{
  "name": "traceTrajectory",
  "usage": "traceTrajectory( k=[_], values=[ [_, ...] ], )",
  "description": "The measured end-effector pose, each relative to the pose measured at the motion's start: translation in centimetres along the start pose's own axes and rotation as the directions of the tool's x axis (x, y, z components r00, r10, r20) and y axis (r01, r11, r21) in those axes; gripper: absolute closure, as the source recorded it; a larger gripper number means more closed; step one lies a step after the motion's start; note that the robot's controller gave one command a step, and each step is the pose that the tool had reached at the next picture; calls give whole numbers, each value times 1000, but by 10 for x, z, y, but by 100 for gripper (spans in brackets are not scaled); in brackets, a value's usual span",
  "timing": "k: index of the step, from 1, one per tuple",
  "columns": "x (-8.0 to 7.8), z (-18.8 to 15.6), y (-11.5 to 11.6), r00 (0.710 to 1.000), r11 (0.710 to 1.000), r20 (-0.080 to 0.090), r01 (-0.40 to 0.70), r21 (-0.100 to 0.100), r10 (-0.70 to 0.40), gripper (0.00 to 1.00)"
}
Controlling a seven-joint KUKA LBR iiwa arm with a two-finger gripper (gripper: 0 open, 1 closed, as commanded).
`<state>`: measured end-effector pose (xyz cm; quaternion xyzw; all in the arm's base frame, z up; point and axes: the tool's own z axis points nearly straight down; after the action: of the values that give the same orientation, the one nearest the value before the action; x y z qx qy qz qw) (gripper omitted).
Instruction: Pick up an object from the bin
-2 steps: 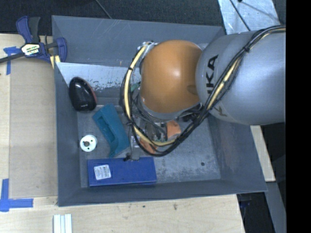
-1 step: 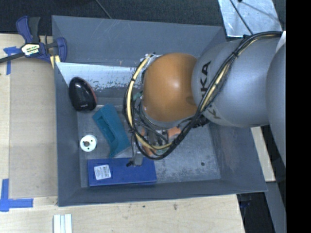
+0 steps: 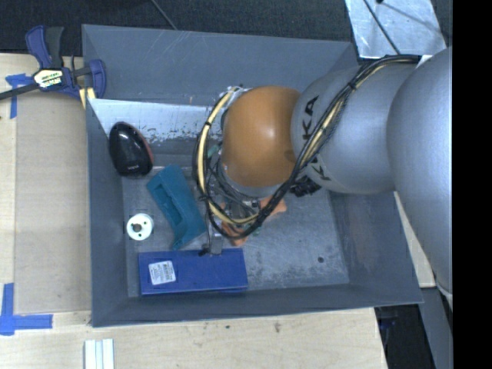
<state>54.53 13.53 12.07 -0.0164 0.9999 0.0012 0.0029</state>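
Blue flat box (image 3: 192, 274), lying just below the jaws, is best gripped across its upper edge; whether the jaws are open cannot be told.

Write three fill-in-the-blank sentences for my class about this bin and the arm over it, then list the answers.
The flat box bearing a white label is ____ in colour.
The small round white thing lies to the view's ____ of the teal object.
The dome-shaped cover on the arm's wrist is ____.
Answers: blue; left; orange.
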Motion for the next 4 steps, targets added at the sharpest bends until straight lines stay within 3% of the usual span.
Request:
traceTrajectory(
  k=[1, 2, 3, 4],
  values=[
    [-2, 22, -20, 998, 998, -10, 67, 3, -67, 0],
    [-1, 12, -28, 1000, 1000, -4, 13, 2, -13, 0],
    [11, 22, -45, 1000, 1000, -4, 14, 2, -14, 0],
    [-20, 34, -56, 950, 950, -1, -312, 2, 312, 100]
  ],
)
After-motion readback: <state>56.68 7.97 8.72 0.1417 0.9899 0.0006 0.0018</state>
